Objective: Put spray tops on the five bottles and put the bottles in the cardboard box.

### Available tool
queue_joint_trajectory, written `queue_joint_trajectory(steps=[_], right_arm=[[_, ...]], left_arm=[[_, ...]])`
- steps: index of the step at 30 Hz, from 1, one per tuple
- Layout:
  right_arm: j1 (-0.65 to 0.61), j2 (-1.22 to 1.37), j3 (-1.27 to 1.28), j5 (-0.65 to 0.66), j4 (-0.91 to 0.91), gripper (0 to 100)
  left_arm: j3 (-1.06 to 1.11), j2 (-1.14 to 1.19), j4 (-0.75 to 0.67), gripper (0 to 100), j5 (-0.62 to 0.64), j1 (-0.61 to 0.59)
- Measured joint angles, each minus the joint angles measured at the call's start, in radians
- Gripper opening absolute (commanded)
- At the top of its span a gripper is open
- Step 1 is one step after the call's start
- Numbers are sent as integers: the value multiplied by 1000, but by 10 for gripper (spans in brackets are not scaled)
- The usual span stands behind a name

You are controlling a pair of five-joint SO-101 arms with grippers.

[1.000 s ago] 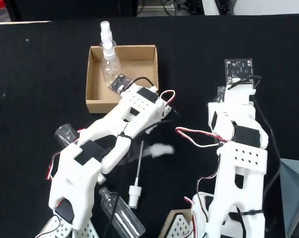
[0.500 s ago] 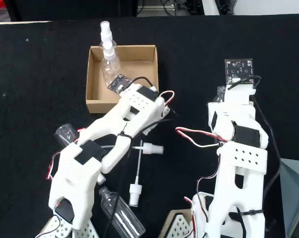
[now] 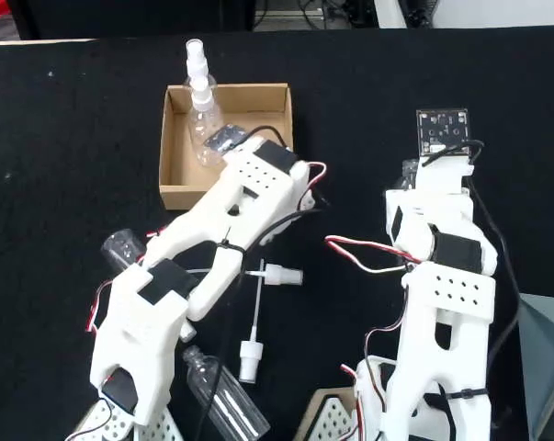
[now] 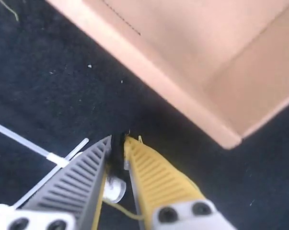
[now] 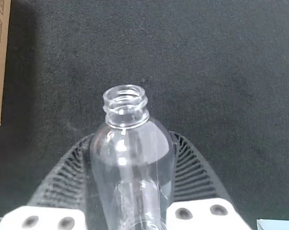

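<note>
Left gripper [image 4: 118,141] nearer cardboard box [image 3: 183,196]; right gripper [image 5: 134,143] unmoved, clamping bottle [image 5: 126,103].

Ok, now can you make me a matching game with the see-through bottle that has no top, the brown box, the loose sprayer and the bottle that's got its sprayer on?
Things:
1. open bottle
2. cardboard box
3. loose spray top
4. topped bottle

Where or how:
A. lying flat on the black table
B. standing up inside the box
C. held in the right arm's jaws
D. brown, with four low walls

Pairs: 1-C, 2-D, 3-A, 4-B.
</note>
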Motion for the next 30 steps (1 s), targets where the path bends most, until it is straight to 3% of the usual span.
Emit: queue_joint_trajectory(steps=[10,21,30], right_arm=[[0,0,0,0,0,38],[0,0,0,0,0,38],[0,0,0,0,0,38]], left_arm=[[-132,0,176,29,-295,0],[-146,0,198,29,-628,0],[-146,0,198,29,-1082,0]])
